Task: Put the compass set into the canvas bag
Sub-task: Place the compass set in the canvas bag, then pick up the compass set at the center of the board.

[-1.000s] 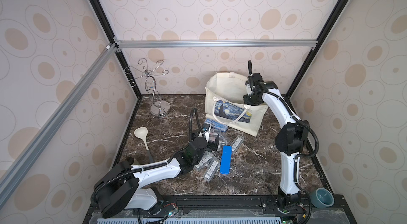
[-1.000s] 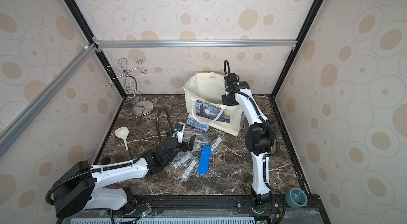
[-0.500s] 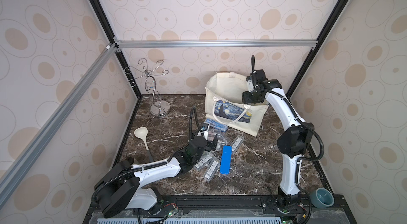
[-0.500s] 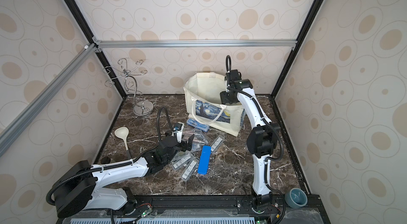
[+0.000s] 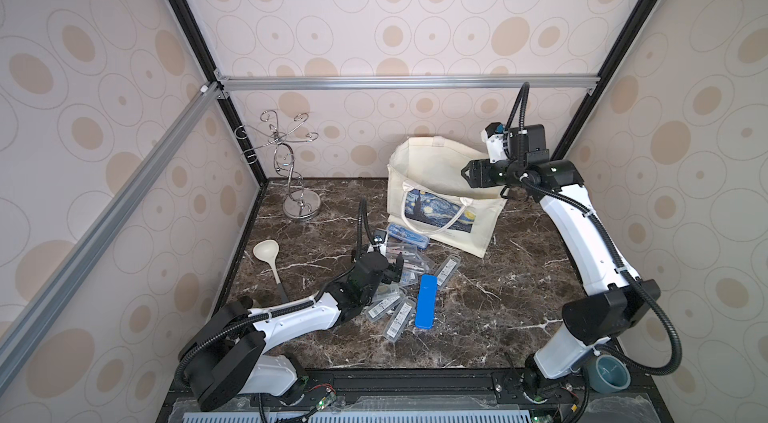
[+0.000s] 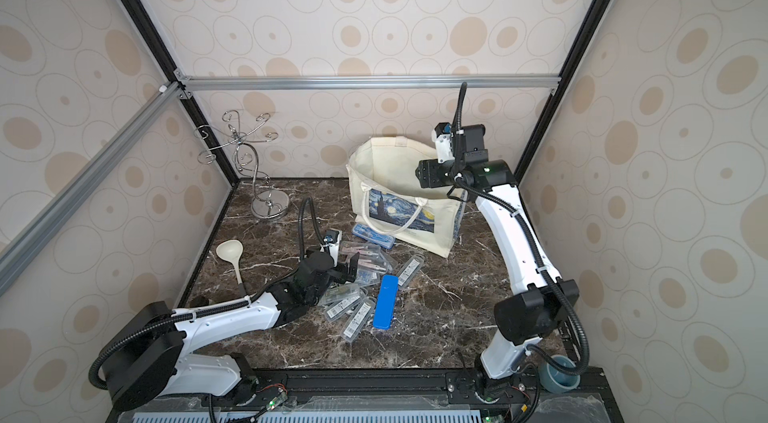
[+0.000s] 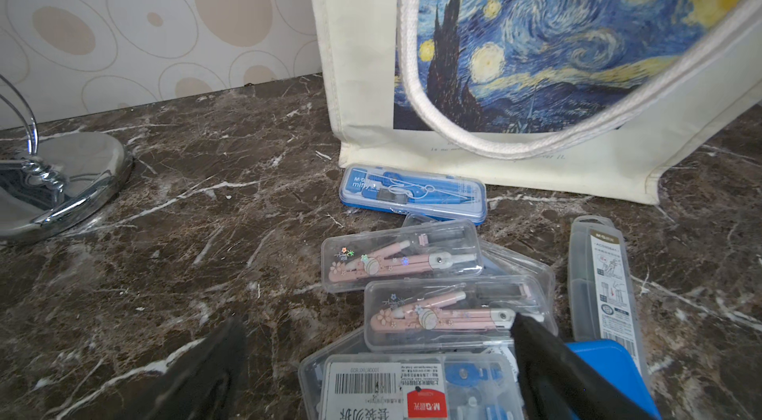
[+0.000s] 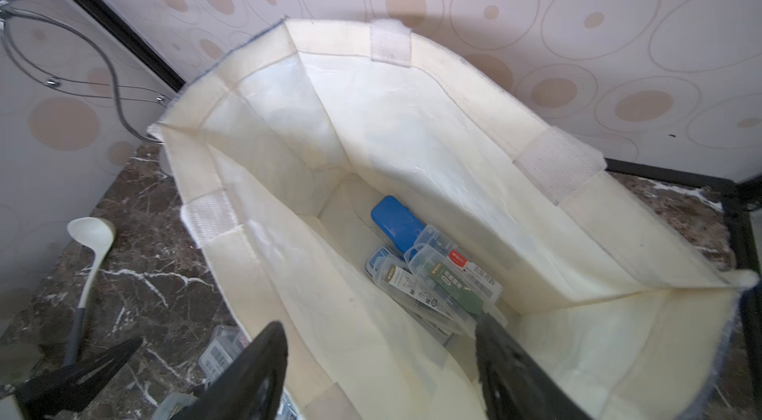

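Over the last second the right gripper has lifted well up from the mouth of the canvas bag and its jaws have spread. The left arm has hardly shifted.

In both top views the right gripper hangs over the bag's open top at the back of the table. The left gripper sits low among the loose compass cases scattered in front of the bag.

In the left wrist view the left gripper is spread wide and empty. A pink compass set in a clear case lies ahead between its fingers, on the marble, near the bag's printed front but apart from it.

In the right wrist view the right gripper is released, with nothing between its jaws. Several compass sets lie on the bag's floor.

A drop looks just finished. The next pick seems to fall to the right arm, which would need to swing out in front of the bag, lower, close across the pink case's narrow width and lift it clear of the overlapping neighbours.
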`<state>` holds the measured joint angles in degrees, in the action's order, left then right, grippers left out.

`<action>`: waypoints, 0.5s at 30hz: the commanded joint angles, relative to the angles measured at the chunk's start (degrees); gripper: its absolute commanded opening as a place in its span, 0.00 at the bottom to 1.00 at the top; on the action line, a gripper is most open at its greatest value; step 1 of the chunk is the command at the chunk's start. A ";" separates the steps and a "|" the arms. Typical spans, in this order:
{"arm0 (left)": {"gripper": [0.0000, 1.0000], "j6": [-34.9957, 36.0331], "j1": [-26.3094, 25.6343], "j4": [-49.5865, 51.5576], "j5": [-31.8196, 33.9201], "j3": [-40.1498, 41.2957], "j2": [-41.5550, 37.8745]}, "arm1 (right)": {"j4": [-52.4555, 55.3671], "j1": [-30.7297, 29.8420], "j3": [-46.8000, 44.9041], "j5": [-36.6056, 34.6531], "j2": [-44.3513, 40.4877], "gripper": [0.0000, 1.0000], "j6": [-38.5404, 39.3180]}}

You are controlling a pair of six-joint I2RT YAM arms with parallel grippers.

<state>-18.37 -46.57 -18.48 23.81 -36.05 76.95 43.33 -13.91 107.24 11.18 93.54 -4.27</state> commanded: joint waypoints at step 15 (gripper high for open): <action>1.00 2.07 2.27 19.40 -5.18 -7.30 2.67 | -13.52 -12.05 -28.20 20.03 -23.57 0.74 9.96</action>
<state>-17.63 -44.77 -3.92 20.38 -40.97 79.40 29.10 -23.18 80.75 29.10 70.65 0.19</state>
